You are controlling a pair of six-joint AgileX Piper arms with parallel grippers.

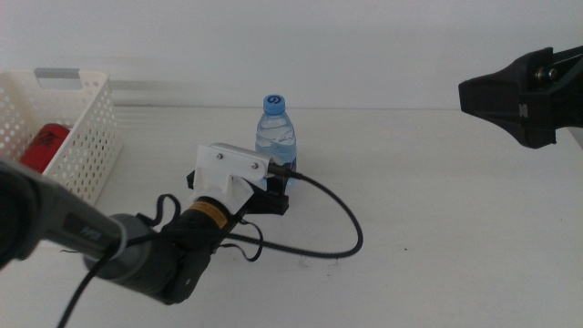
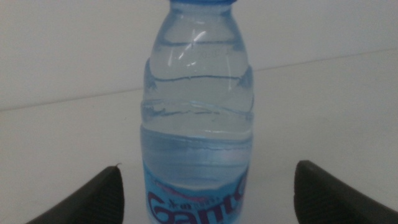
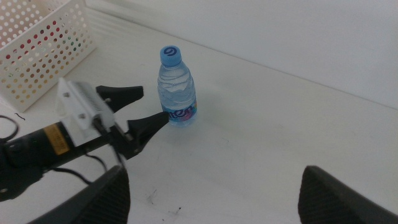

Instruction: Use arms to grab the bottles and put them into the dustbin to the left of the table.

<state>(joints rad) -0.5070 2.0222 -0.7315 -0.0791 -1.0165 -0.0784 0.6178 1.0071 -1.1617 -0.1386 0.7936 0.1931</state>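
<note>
A clear water bottle (image 1: 275, 137) with a blue cap stands upright on the white table (image 1: 437, 200), near the middle. My left gripper (image 1: 271, 193) is right in front of it, low over the table. Its jaws are open and spread to either side of the bottle's lower part (image 2: 198, 124), not pressing on it. The right wrist view shows the same: the left gripper (image 3: 154, 103) has its tips at the bottle (image 3: 177, 93). My right gripper (image 1: 515, 96) hangs high at the right, open and empty. The white perforated dustbin (image 1: 77, 118) stands at the left with a red can (image 1: 46, 144) inside.
A thick black cable (image 1: 346, 214) loops from the left arm across the table to the right of the bottle. The dustbin (image 3: 37, 43) has coloured things showing through its holes. A pale wall runs behind the table's far edge.
</note>
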